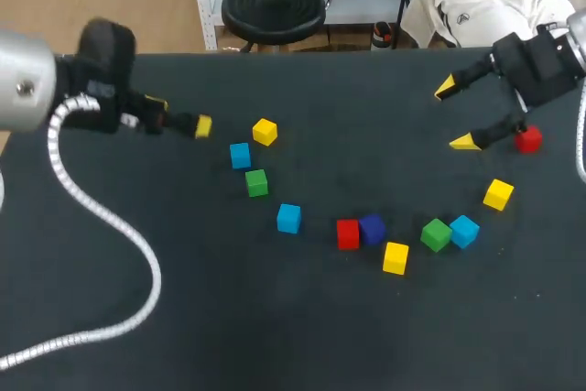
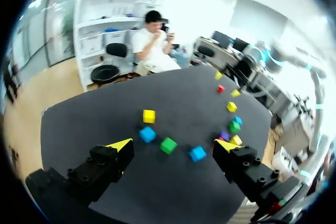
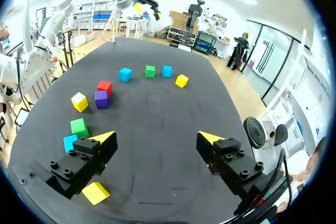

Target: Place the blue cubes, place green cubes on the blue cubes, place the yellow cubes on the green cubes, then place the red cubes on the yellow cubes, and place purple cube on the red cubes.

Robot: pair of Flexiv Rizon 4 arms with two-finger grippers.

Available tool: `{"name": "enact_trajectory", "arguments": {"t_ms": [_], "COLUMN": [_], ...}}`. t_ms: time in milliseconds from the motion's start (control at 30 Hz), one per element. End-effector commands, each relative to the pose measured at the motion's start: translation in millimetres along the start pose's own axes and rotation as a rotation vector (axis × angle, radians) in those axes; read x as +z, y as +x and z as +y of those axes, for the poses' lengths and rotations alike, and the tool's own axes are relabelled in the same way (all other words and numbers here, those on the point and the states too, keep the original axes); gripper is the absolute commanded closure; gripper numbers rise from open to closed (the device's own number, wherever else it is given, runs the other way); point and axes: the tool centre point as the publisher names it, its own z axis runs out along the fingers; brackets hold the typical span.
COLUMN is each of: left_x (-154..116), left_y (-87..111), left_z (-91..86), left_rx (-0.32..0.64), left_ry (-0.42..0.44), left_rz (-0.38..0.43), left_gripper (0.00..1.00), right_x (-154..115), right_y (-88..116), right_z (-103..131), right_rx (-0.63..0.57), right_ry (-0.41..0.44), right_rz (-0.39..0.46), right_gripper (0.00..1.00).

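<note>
Left gripper [image 2: 174,144] hangs over the left part of the black table [image 1: 275,336], jaws spread wide and holding nothing. Its white cable [image 1: 137,254] loops across the table's near left corner. Right gripper [image 1: 454,115] hangs over the far right part, jaws also spread wide and holding nothing. The far red cube [image 1: 527,140] sits close beside one of its fingers, near the right edge; whether they touch cannot be told.

All the cubes lie single on the table, none stacked, in a loose arc through the middle.
- Just ahead of the left gripper are the left yellow cube [image 1: 265,131], left blue cube [image 1: 240,155] and left green cube [image 1: 257,182], near one another but apart.
- Next comes the middle blue cube [image 1: 288,218].
- The red cube [image 1: 348,233] touches the purple cube [image 1: 372,228], and the middle yellow cube [image 1: 396,257] is just beside them.
- The right green cube [image 1: 436,234] touches the right blue cube [image 1: 464,231].
- The right yellow cube [image 1: 498,194] lies below the right gripper.
</note>
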Motion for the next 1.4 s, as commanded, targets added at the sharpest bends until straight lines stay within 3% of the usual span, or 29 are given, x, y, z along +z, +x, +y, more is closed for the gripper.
{"name": "enact_trajectory", "arguments": {"t_ms": [33,767,833,933,1100,1167,1267,1400], "left_x": [-8.4,-8.4,-1.6,9.3,22.8,30.8,47.0,64.2], "left_y": [18.7,18.7,10.2,3.3,4.7,13.4,26.9,36.2], "left_z": [-10.5,-10.5,-34.6,-80.3,-138.5,-154.6,-159.2,-149.4], "left_rx": [0.401,0.401,0.557,0.807,1.101,1.193,1.213,1.203], "left_ry": [0.333,0.333,0.388,0.452,0.567,0.561,0.581,0.556], "left_rz": [0.071,0.071,0.065,0.175,0.251,0.279,0.303,0.311], "left_gripper": [0.00,0.00,0.00,0.00,0.00,0.00,0.00,0.00], "right_x": [0.3,0.3,0.3,0.3,0.3,0.3,0.3,0.3], "right_y": [0.5,0.5,0.5,0.5,0.5,0.5,0.5,0.5], "right_z": [-0.3,-0.3,-0.3,-0.3,-0.3,-0.3,-0.3,-0.3], "right_rx": [-0.001,-0.001,-0.001,-0.001,-0.001,-0.001,-0.001,-0.001], "right_ry": [0.000,0.000,0.000,0.000,0.000,0.000,0.000,0.000], "right_rz": [-0.002,-0.002,-0.002,-0.002,-0.002,-0.002,-0.002,-0.002], "right_gripper": [0.00,0.00,0.00,0.00,0.00,0.00,0.00,0.00]}}
